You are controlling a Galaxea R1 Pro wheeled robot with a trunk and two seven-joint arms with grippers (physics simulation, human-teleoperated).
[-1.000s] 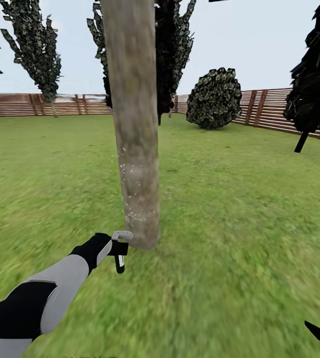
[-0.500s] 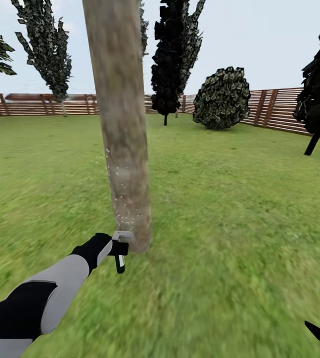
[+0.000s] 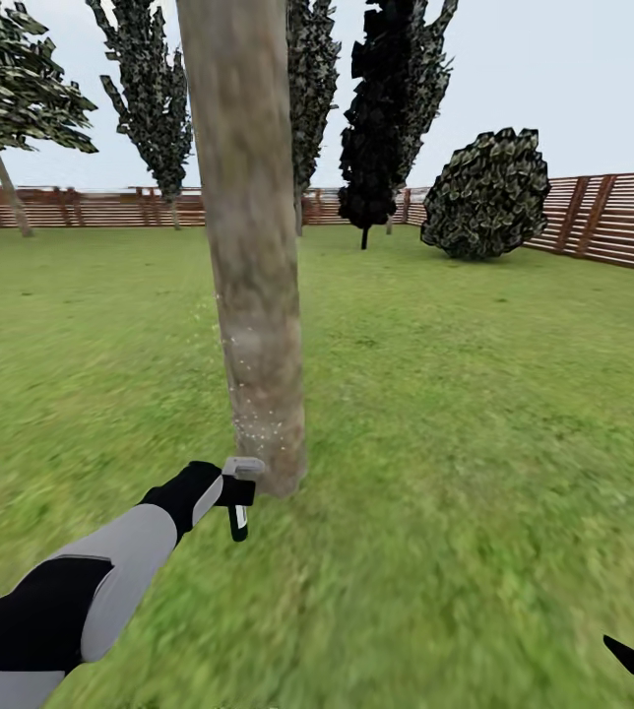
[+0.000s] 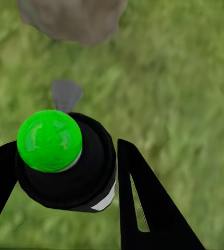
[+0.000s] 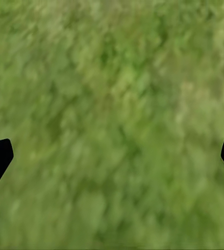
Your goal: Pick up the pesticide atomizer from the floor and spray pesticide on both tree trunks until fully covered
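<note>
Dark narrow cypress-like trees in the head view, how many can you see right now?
4. One stands left of the near tree trunk by the far fence, one just right of the trunk, partly hidden, and two further right, overlapping. The trunk may hide more.

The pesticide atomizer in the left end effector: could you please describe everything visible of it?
The pesticide atomizer has a dark, rounded body with a bright green glossy cap and a grey nozzle pointing toward the tree trunk. It is clamped between the left end effector fingers, low above the lawn, close to the trunk's base. Pale specks dot the lower trunk.
</note>
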